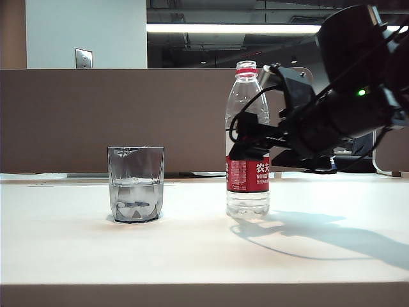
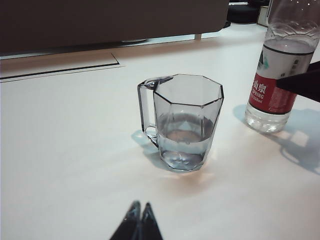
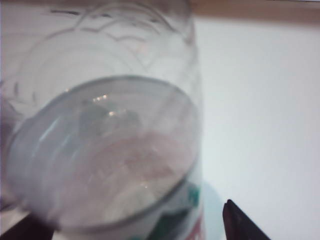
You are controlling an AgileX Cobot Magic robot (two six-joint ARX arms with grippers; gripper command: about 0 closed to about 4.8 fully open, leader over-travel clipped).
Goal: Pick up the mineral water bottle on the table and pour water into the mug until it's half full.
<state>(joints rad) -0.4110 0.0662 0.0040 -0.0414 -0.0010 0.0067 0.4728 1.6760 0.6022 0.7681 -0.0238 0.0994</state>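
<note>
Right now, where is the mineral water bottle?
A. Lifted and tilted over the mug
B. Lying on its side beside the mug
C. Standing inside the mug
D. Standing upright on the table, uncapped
D: the mineral water bottle stands upright on the table with no cap on its neck, apart from the mug; the right gripper is open at its label, and the left gripper is shut near the mug.

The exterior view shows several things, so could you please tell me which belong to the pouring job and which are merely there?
Belonging to the job:
- tall clear plastic mineral water bottle, standing uncapped
- short grey-tinted faceted glass mug, already holding water
- white table
- right gripper, open around the bottle
- left gripper, shut, near the mug

Merely there:
- brown partition wall
- metal wall plate
</note>
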